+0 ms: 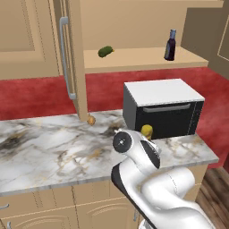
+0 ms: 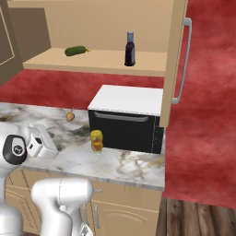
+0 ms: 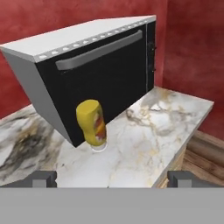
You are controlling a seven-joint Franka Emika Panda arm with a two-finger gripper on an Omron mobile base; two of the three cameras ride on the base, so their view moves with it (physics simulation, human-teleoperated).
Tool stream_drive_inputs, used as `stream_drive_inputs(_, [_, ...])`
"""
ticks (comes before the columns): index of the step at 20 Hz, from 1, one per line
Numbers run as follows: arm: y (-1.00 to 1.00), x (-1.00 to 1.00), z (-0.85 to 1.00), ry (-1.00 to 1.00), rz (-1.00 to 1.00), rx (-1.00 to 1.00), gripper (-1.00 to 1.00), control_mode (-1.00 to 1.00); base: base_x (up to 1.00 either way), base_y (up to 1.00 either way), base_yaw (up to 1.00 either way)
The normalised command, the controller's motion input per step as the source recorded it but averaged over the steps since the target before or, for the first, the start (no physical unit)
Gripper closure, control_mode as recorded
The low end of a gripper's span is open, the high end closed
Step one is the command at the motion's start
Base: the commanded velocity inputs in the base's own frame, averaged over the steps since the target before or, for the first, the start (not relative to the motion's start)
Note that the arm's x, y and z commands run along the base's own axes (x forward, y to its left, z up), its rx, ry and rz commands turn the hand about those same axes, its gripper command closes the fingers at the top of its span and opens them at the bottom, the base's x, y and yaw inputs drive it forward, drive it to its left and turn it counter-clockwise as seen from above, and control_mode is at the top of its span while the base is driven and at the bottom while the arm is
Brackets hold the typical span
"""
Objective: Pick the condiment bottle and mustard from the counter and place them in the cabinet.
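Yellow mustard (image 3: 92,123) upright on marble counter (image 3: 153,131), just before black microwave (image 3: 100,74); gripper (image 3: 111,178) short of it, jaws spread. Dark condiment bottle (image 2: 130,49) on cabinet (image 2: 106,64) shelf.

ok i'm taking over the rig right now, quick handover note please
Hand: open, holding nothing, low over the counter and facing the mustard.
Mustard: standing cap-down on the counter, just in front of the microwave.
Condiment bottle: upright on the cabinet shelf, beside a green pickle.
Done: condiment bottle placed.
Left: grasp the mustard and put it on that shelf.
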Motion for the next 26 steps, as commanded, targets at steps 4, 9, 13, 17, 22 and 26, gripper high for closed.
stream_drive_inputs(4, [-0.16,0.0,-0.18,-0.02,0.0,-0.08,-1.0,-1.0,0.0,0.0,0.0])
stream_drive_inputs(9, [-0.25,0.06,-0.16,-0.03,0.0,-0.03,-1.0,-1.0,0.0,0.0,0.0])
stream_drive_inputs(13, [-0.32,0.2,-0.18,-0.03,0.0,0.0,-1.0,-1.0,0.0,0.0,0.0])
stream_drive_inputs(17, [-0.31,0.25,-0.21,-0.02,0.0,0.0,-1.0,-1.0,0.0,0.0,0.0])
stream_drive_inputs(22, [-0.2,0.29,-0.19,-0.01,0.0,0.0,-1.0,-1.0,0.0,0.0,0.0])
stream_drive_inputs(26, [-0.05,0.31,-0.19,-0.01,0.0,0.0,-1.0,-1.0,0.0,0.0,0.0])
